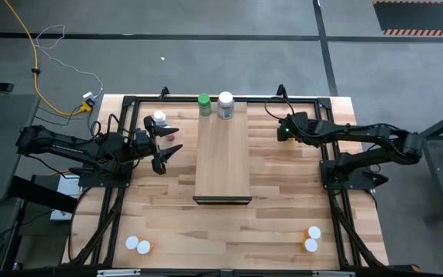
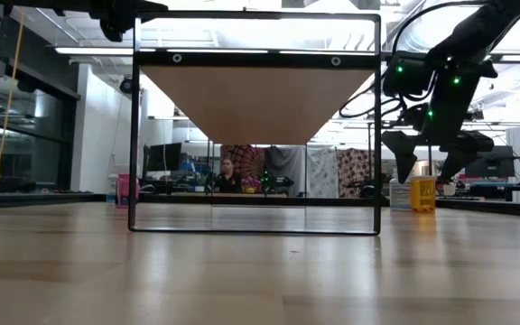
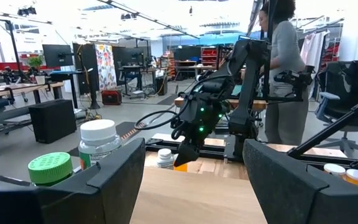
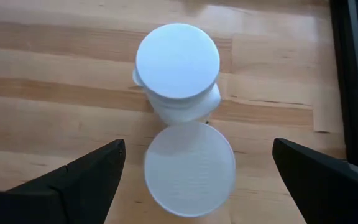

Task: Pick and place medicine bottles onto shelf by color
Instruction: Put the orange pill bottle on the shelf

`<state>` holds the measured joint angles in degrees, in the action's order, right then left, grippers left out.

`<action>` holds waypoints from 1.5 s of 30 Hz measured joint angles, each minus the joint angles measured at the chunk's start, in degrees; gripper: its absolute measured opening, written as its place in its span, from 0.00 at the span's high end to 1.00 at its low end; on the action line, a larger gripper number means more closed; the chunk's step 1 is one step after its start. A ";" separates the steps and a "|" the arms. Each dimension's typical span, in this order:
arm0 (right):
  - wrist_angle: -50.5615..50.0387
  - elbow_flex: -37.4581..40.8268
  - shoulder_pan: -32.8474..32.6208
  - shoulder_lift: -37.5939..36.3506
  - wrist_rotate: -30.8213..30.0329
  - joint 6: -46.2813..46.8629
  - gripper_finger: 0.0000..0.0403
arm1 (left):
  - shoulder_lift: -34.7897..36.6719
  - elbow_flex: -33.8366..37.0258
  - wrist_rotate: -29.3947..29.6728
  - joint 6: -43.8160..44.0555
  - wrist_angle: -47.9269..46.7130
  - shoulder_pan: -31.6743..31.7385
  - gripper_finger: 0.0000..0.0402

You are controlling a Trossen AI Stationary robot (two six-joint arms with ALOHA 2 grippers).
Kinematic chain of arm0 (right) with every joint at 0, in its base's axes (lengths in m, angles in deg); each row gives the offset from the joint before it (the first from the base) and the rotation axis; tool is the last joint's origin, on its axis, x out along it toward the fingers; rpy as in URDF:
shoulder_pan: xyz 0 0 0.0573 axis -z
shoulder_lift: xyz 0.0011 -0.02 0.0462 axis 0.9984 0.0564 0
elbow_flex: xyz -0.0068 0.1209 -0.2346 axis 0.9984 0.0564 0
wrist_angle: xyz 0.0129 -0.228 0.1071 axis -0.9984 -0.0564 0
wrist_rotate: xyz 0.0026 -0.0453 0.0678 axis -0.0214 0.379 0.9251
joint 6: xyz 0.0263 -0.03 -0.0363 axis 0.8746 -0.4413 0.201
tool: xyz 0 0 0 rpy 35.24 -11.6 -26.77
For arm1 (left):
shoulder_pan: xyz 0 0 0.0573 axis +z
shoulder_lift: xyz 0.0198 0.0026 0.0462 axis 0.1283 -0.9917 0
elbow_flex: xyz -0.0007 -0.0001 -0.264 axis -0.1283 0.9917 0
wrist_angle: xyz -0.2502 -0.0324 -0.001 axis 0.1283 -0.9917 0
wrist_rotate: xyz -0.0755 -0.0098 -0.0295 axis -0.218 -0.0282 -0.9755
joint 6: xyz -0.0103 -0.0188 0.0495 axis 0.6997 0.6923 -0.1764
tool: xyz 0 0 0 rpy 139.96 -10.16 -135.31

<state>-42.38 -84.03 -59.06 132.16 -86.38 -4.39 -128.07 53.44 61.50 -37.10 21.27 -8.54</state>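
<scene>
The pale wood shelf (image 1: 221, 154) lies in the middle of the table. A green-capped bottle (image 1: 204, 104) and a white-capped bottle (image 1: 225, 105) stand on its far end; both also show in the left wrist view, green-capped bottle (image 3: 50, 169) and white-capped bottle (image 3: 99, 140). My left gripper (image 1: 165, 144) is open, raised beside the shelf's left edge, near a pinkish bottle (image 1: 160, 119). My right gripper (image 1: 283, 127) is open and points down over two white-capped bottles (image 4: 178, 62) (image 4: 188, 168) standing right of the shelf, with a finger on either side of them.
Two white-capped orange bottles (image 1: 137, 246) stand by the near left corner and two more (image 1: 312, 238) by the near right corner. A black frame (image 1: 129, 104) runs around the table's sides. A person (image 3: 281, 74) stands in the room beyond the right side.
</scene>
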 joint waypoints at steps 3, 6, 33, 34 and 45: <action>0.00 0.00 0.00 0.00 0.65 0.05 0.01 | 0.00 0.00 0.00 0.00 0.00 0.00 0.35; -0.02 0.00 -0.02 0.00 1.53 0.48 0.02 | 0.00 0.00 0.00 0.00 0.00 0.00 0.35; -0.02 0.00 -0.02 0.00 1.46 1.44 0.48 | 0.00 0.00 -0.04 0.01 0.00 0.00 0.35; -0.02 0.00 -0.02 0.00 1.46 1.42 0.48 | 0.00 0.00 -0.04 0.02 0.01 0.00 0.35; -3.55 -2.78 -2.58 -2.20 1.88 0.47 0.48 | 0.00 0.00 -0.04 0.02 -0.03 0.00 0.35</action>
<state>-45.93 -86.81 -61.64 129.97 -84.51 -3.92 -128.07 53.44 61.46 -37.07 21.24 -8.54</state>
